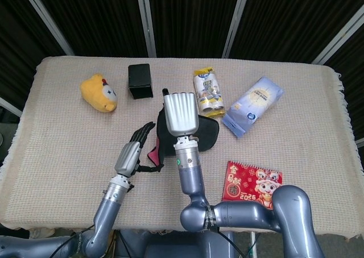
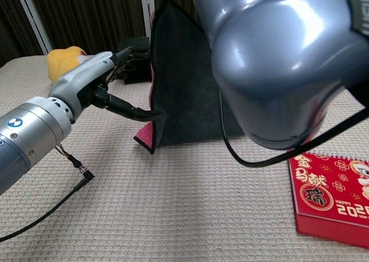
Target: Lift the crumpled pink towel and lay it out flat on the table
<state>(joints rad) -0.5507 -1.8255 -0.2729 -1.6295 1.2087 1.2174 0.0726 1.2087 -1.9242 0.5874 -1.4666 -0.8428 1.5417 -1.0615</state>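
The right hand (image 1: pixel 181 113), a broad silver-backed hand held above the table, holds the dark towel with a pink underside (image 2: pixel 184 83) by its top edge, so the cloth hangs down in a sheet with its lower edge touching the beige woven tablecloth (image 1: pixel 68 138). The left hand (image 1: pixel 134 150), just left of the right hand, is open, its thumb against the towel's lower left edge and its black fingers (image 2: pixel 124 55) clear of the cloth. Beyond the left hand sit a black box (image 1: pixel 140 80) and a yellow plush toy (image 1: pixel 99 92). Beyond the right hand lie a white printed pouch (image 1: pixel 208 92) and a pale blue packet (image 1: pixel 252 105). A red calendar (image 1: pixel 252 183) lies right of the right forearm.
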